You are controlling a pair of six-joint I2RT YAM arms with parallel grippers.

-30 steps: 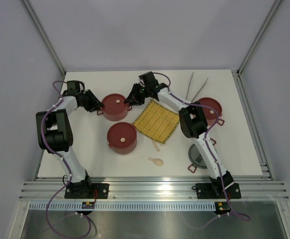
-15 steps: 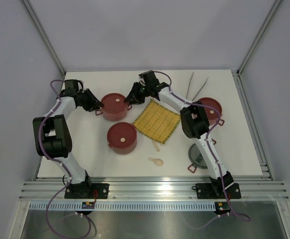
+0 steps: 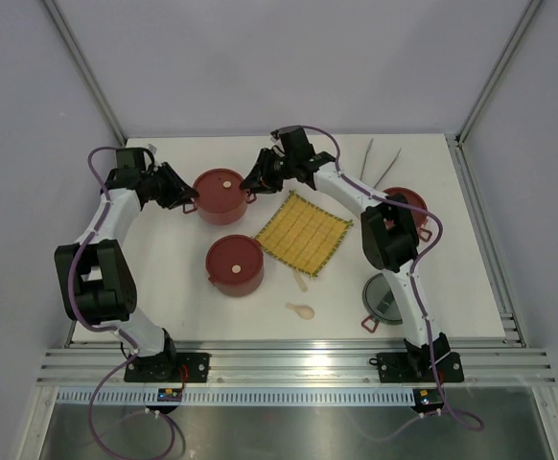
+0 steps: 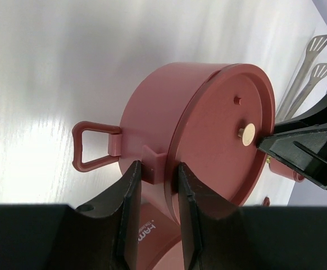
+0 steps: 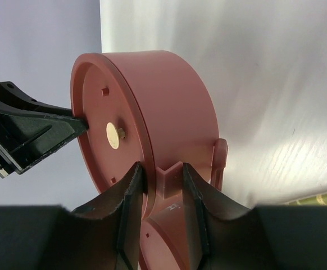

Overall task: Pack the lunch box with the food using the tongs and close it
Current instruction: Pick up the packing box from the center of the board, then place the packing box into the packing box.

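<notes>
Lunch box tier [image 3: 220, 195], lidded, at eleven o'clock held above worktop [image 3: 452, 287]; second tier [image 3: 234, 264] near centre, beside yellow mat [image 3: 301, 233]; third tier [image 3: 408, 206] at two o'clock. Tongs [image 3: 380, 165] lying at one o'clock, untouched. Left fingers [image 4: 128, 197] clamped on first tier's nine o'clock side tab, right fingers [image 5: 192, 194] clamped on its three o'clock tab.

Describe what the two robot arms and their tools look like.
The left arm and right arm match: white tubular links, bulky black joint housings, and black base plates bolted to a silver rail. A purple cable loops along each. The left tool and right tool are black, each with two flat, tapering fingers. No markings are readable.
</notes>
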